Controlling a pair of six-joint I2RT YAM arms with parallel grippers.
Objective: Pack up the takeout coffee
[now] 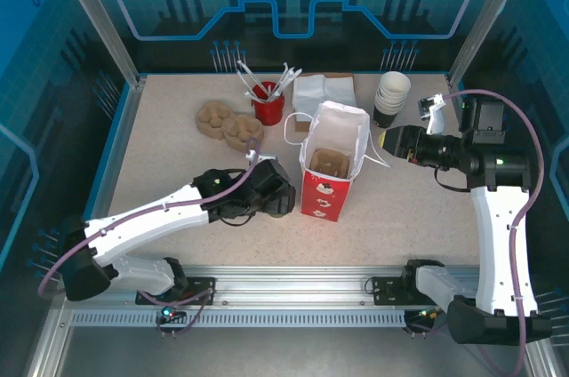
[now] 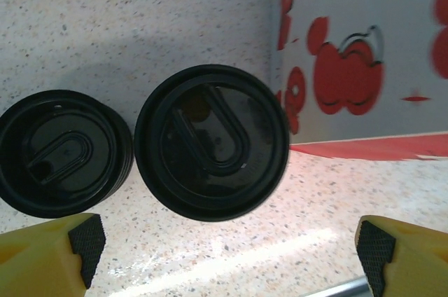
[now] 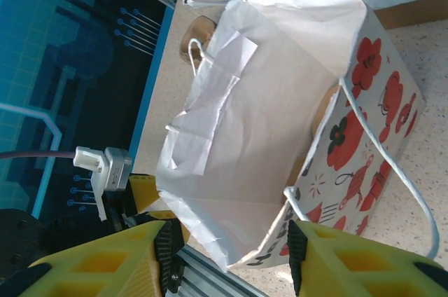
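Observation:
The takeout coffee (image 2: 210,143) stands on the speckled table and shows its round black lid from straight above. It is right beside the red-and-white paper bag (image 2: 364,52). My left gripper (image 2: 229,248) hovers above it, open, with its yellow fingers (image 2: 42,255) spread wider than the lid and nothing between them. From the top the left gripper (image 1: 271,190) sits at the bag's (image 1: 331,164) left side and hides the cup. My right gripper (image 3: 231,251) is open, and the near end of the opened bag (image 3: 266,101) lies between and beyond its fingers. The right gripper (image 1: 384,140) is at the bag's right side.
A low stack of black lids (image 2: 59,153) lies just left of the coffee. At the back stand a stack of lidless cups (image 1: 392,97), a red holder with white utensils (image 1: 268,106), napkins (image 1: 324,88) and brown pulp carriers (image 1: 227,124). A brown carrier (image 1: 329,164) sits inside the bag.

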